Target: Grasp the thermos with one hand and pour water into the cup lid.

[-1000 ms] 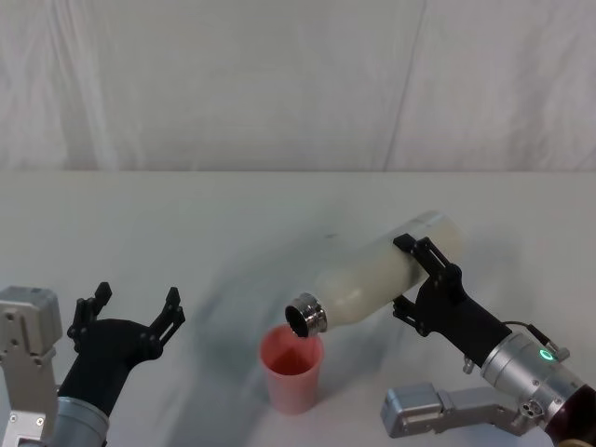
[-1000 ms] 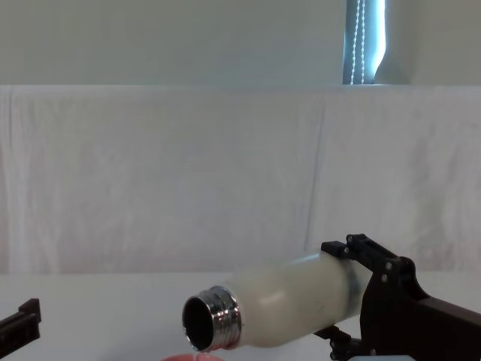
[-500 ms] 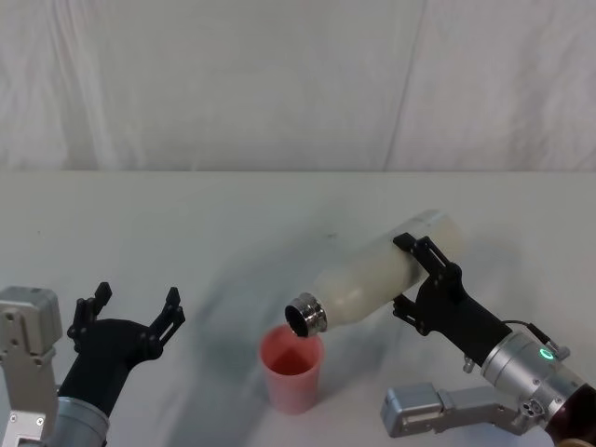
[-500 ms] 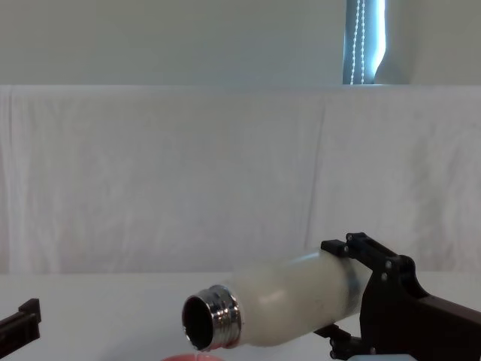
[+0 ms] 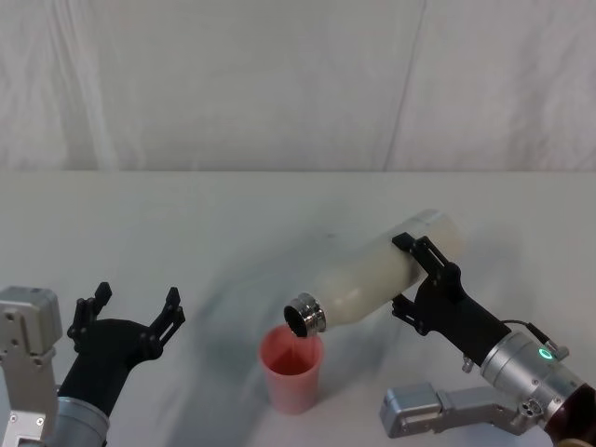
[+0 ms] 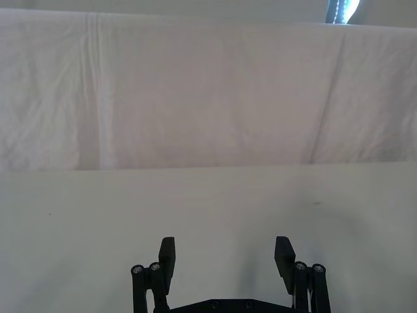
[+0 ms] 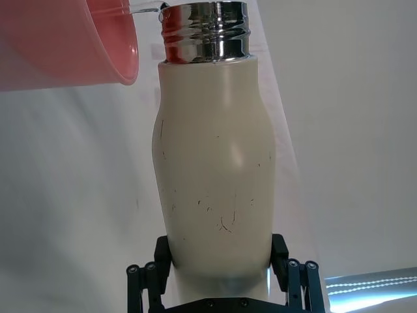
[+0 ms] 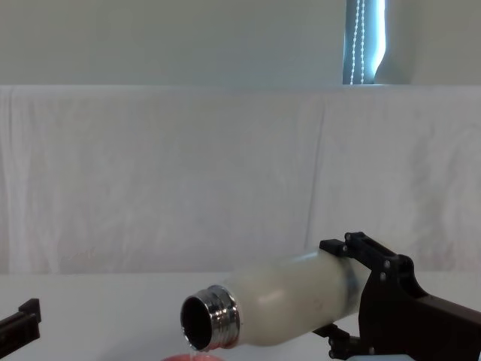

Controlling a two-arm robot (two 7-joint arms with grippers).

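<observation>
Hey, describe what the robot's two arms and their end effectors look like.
Both end effectors, left and right, are matte black with jointed finger links. Each joins a silver-grey metal wrist section with a boxy grey module alongside. The right wrist carries a small green light ring and a thin dark cable.

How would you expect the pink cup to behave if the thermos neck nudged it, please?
The cup looks small and thin-walled, so probably light and easily pushed. It is narrower at its base than its rim, so it may tip, spilling whatever water is inside. The thermos, tilted in the right gripper, has its neck right above the rim.
</observation>
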